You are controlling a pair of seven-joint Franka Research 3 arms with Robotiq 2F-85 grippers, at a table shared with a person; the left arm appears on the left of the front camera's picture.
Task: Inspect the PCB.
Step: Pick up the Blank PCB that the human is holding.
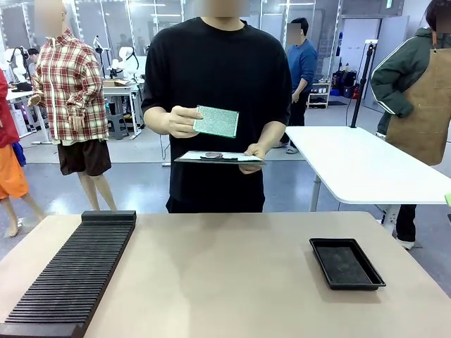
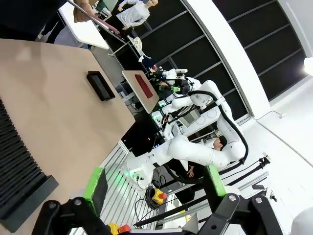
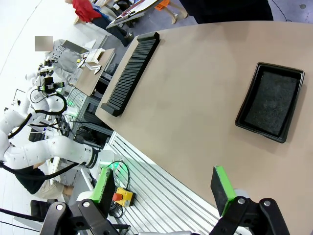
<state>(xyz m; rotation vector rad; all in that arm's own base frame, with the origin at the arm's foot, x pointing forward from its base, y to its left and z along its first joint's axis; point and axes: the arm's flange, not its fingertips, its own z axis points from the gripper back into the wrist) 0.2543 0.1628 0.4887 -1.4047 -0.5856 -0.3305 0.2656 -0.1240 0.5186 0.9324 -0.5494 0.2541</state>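
You get a smooth matt beige table (image 1: 232, 282), a black plastic tray (image 1: 319, 264) with grainy floor, a ribbed matt black rack (image 1: 70, 278), a speckled green PCB (image 1: 216, 121).

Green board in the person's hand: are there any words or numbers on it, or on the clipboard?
No text can be read.
PCB: only fine speckles, too small to read.
Clipboard: paper seen nearly edge-on, any print hidden.
Black tray: no label visible.
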